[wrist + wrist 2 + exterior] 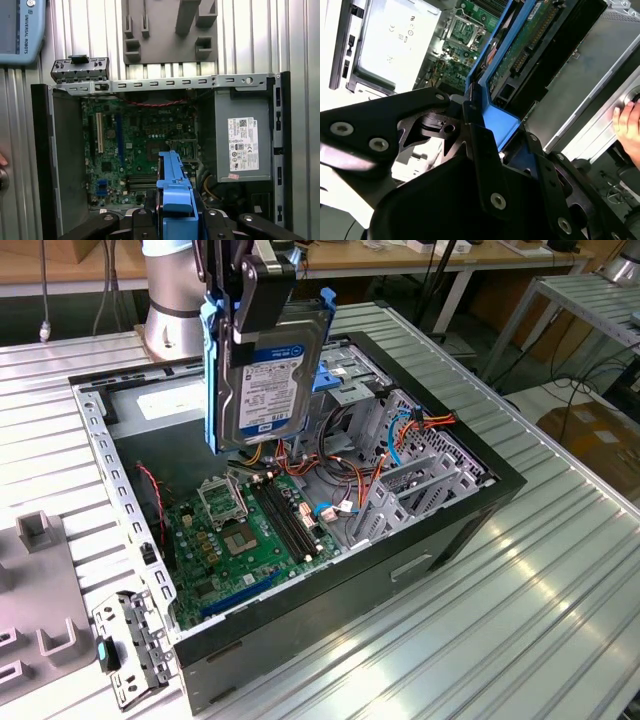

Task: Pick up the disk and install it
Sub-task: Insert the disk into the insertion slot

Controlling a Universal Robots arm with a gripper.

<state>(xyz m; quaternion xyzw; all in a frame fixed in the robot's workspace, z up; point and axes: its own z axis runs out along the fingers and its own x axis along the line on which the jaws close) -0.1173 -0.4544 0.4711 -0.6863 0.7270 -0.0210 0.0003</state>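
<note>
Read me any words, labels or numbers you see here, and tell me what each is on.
Label on the disk, held in the gripper: print too small to read.
White sticker on the grey box: too small to read.
Motherboard markings: too small to read.
Grey pendant: a maker's name only.

pincer (263,302) gripping disk (266,380), above open case (330,618)

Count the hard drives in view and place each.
1. The disk hangs upright in the gripper, above the open computer case. Others may be hidden inside it.
</note>
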